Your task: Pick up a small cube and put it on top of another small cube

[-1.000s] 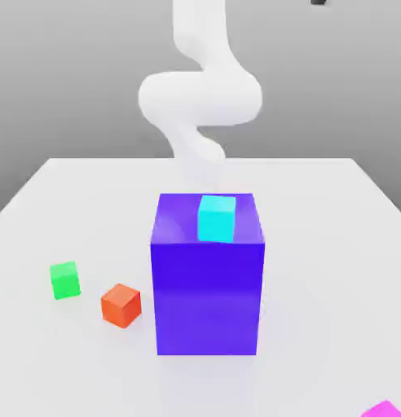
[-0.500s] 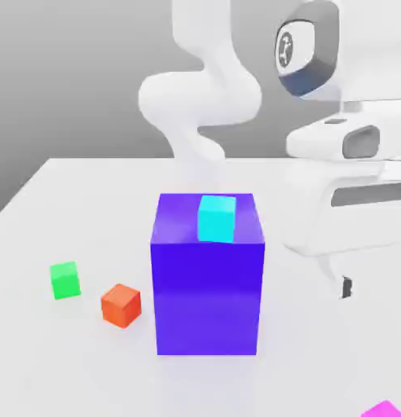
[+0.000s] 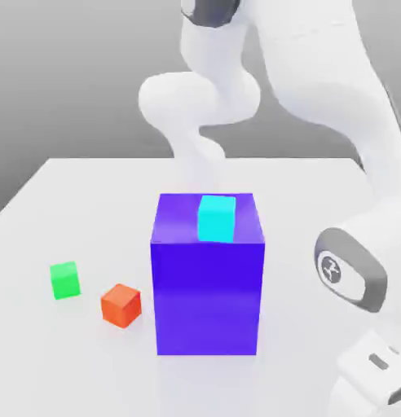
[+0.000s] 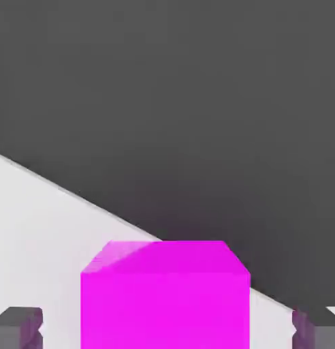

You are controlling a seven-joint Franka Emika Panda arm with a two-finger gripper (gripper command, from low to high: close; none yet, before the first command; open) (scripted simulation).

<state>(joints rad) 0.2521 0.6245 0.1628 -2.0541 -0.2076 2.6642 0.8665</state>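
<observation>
Gripper [image 4: 165,327] was spread wide w/ fingertips [image 4: 19,326] flanking the magenta cube [image 4: 165,300], not touching, nothing held; likely lined up for a grab. Cube sat by the table [image 3: 73,204] edge. Green cube [image 3: 65,279] waited on the left part of the table, beside orange cube [image 3: 121,305].

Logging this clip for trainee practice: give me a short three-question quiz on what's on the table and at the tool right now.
1. Fill in: the orange cube lies to the exterior view's ___ of the green cube.
2. True or false: the cyan cube sits on top of the big blue block.
3. In the hand view, which cube lies between the fingers of the tool? A. orange B. magenta cube C. green

Key: 1 right; 2 true; 3 B.
</observation>
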